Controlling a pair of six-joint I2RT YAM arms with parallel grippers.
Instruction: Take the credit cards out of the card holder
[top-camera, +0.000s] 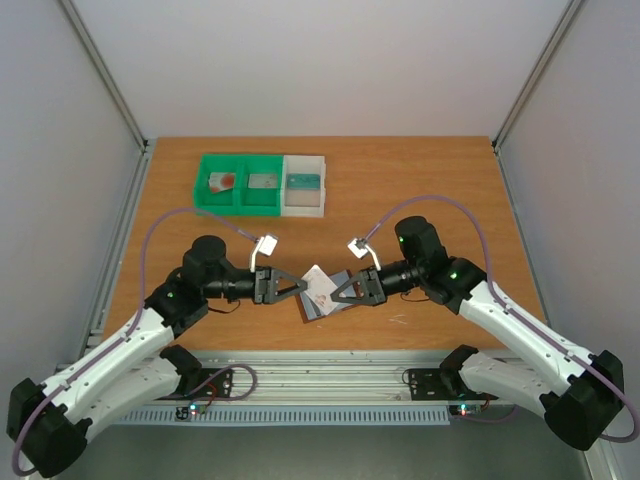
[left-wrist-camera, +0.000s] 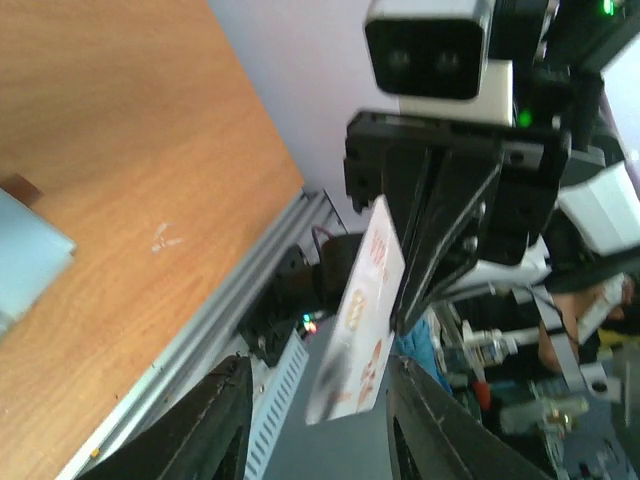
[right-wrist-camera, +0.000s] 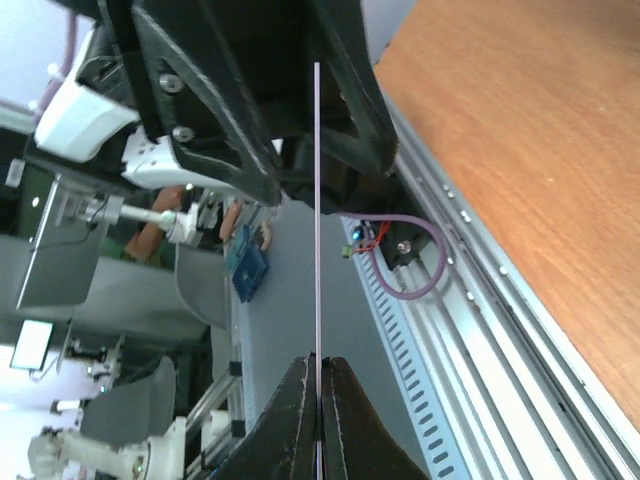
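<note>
White credit card (top-camera: 321, 284) with red print hangs above the table (top-camera: 420, 170), between two grippers that meet at the middle. The right gripper (top-camera: 343, 291), at 3 o'clock from the card, has its jaws pinched almost together on the card's edge; its wrist camera shows the card edge-on as a thin line rising from between the fingertips. The left gripper (top-camera: 297, 288), at 9 o'clock, has its jaws partly open with the card's free end between them. Whether they touch the card cannot be told. The card holder (top-camera: 315, 308) lies open on the wood at 6 o'clock, blue-grey lining up, touched by neither gripper.
</note>
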